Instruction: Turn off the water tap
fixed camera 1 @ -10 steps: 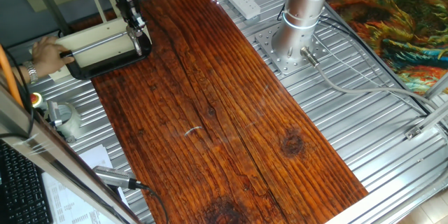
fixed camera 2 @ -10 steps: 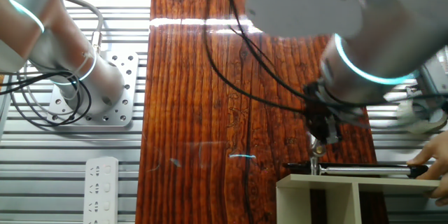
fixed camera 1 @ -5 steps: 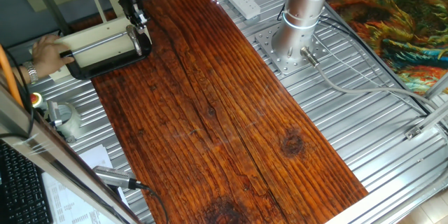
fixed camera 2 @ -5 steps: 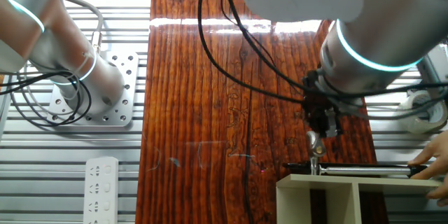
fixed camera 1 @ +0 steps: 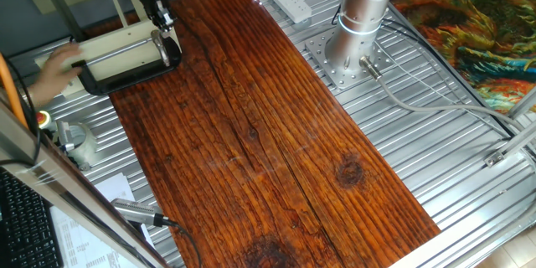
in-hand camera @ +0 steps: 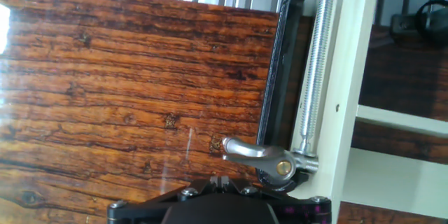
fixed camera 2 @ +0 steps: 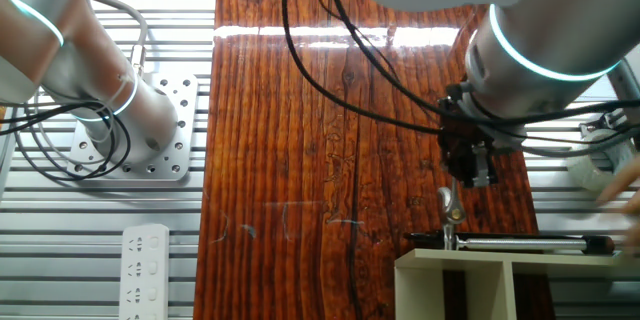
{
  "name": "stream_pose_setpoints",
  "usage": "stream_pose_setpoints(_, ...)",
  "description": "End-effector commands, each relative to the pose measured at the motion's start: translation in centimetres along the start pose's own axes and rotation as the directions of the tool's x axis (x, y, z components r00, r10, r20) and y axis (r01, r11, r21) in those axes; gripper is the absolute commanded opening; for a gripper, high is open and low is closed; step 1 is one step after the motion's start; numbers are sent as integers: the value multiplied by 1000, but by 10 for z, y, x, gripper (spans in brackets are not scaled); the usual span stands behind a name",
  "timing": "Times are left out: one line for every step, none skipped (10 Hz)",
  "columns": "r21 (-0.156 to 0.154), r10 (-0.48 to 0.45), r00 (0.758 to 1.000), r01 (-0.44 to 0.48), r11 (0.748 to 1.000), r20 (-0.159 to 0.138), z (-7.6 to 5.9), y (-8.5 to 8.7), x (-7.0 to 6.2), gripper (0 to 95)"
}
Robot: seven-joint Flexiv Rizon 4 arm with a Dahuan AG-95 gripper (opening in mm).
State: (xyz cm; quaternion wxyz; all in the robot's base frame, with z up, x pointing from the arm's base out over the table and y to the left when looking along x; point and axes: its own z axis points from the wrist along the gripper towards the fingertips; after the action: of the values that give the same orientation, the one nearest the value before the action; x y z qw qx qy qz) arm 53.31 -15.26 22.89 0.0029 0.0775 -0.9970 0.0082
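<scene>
Tap (in-hand camera: pixel 260 155) sits at the far left end of the counter (fixed camera 1: pixel 276 142), a small metal lever held at the end of a black C-clamp (in-hand camera: pixel 280 70). The clamp's screw (in-hand camera: pixel 313 63) runs along a cream shelf frame (in-hand camera: pixel 353 91), which pins the tap down so it likely won't slide when the lever is pushed. In the hand view the lever points left, out over the wood, its pivot knob just beside the clamp foot.

Gripper (fixed camera 2: pixel 472 165) hangs above the tap, near but apart from it in the other fixed view; nothing is between the fingers. Fingers are dark and close together there, looks narrow, though the exact gap is hard to read. In the hand view only the black gripper base shows at the bottom edge, directly under the lever.

A blurred human hand (fixed camera 1: pixel 52 69) is moving away from the left end of the frame, having let go.

Judgement: whether the lever has been turned can't be told from its pose.
</scene>
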Motion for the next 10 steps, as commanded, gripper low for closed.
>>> stream_pose_setpoints(-6,23,1000,-23,1000,7,-8,-2,1,0)
stream_pose_setpoints(1,27,999,-27,1000,21,-11,-3,1,0)
stream_pose_setpoints(-6,24,999,-24,1000,22,-11,-4,2,0)
stream_pose_setpoints(-3,13,999,-13,1000,33,-12,-5,3,0)
stream_pose_setpoints(-4,14,999,-14,1000,34,-12,-5,3,0)
stream_pose_setpoints(-4,23,999,-23,1000,32,-12,-5,3,0)
stream_pose_setpoints(-5,39,999,-39,999,29,-12,-5,3,0)
stream_pose_setpoints(-7,60,998,-60,998,19,-12,-5,3,0)
stream_pose_setpoints(-8,72,997,-72,997,16,-12,-5,3,0)
stream_pose_setpoints(-9,77,997,-77,997,16,-12,-5,3,0)
